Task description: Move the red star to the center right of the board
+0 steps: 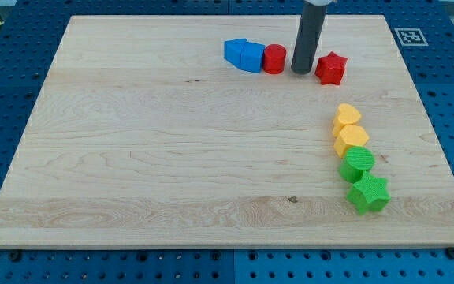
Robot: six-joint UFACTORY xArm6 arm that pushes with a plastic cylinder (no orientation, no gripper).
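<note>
The red star point(331, 69) lies near the view's top, right of centre, on the wooden board point(172, 158). My tip point(302, 72) stands just left of the red star, between it and a red cylinder point(273, 59). The tip looks very close to the star's left side; I cannot tell whether they touch. Left of the red cylinder lie two blue blocks point(243, 55), touching each other.
At the view's right a column runs downward: a yellow heart point(347, 117), a yellow block point(351, 139), a green round block point(358, 164) and a green star point(368, 193). The column lies below the red star. The board's right edge is near.
</note>
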